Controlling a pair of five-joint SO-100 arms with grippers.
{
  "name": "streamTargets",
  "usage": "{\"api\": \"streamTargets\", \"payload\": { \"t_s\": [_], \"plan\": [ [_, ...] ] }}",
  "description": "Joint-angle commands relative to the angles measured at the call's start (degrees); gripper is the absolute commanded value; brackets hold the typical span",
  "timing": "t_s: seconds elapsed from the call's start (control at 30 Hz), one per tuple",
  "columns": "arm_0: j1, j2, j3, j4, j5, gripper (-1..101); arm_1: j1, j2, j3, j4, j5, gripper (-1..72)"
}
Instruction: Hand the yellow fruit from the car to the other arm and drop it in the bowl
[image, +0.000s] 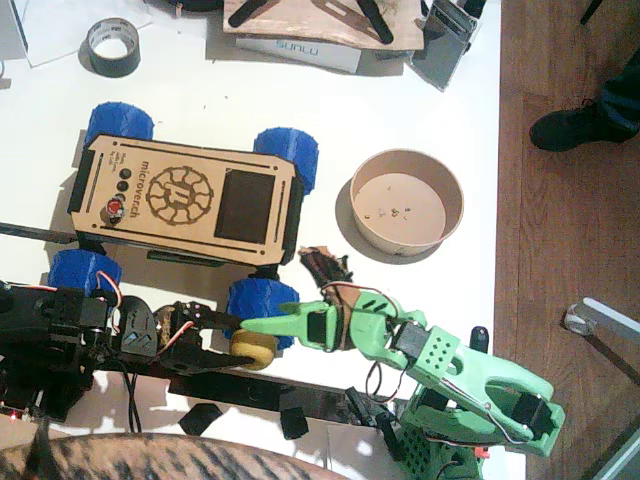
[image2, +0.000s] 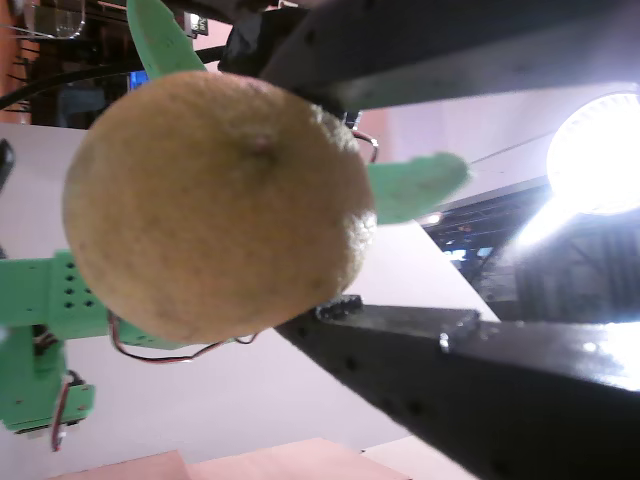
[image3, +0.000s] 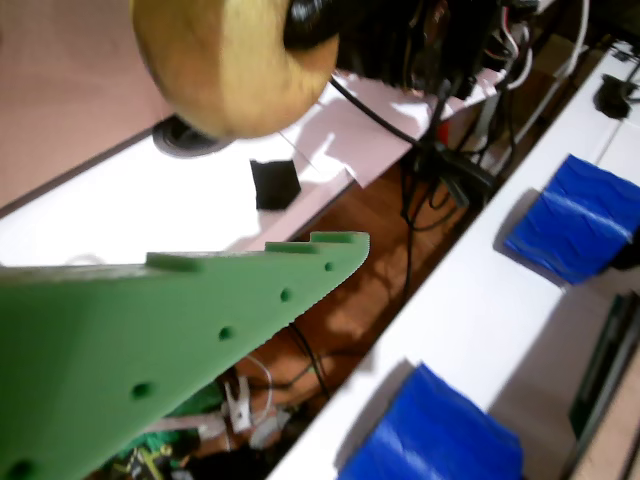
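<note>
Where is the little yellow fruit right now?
The yellow fruit is in the left gripper, the black one, at the table's front edge beside the car's front blue wheel, with the green right gripper reaching toward it.

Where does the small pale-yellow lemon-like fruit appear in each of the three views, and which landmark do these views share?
Fixed view: small pale-yellow lemon-like fruit sits low, left of centre, held in the black left gripper.
A wrist view: it fills the upper left.
Another wrist view: top, left of centre, partly cut off.
Shared landmark: the light green right gripper, whose fingers show beside the fruit.
</note>
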Motion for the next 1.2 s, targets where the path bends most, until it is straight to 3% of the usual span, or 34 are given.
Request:
{"api": "streamTargets", "payload": {
  "t_s": [0.0, 1.17],
  "plan": [
    [0.09, 1.14, -0.62, 0.09, -0.88, 0, -1.41, -0.88, -2.99, -2.20, 1.49, 45.6],
    [-0.09, 1.14, -0.62, 4.83, -0.88, 0, -9.58, -13.80, -2.20, -14.85, 13.89, 45.0]
  ]
}}
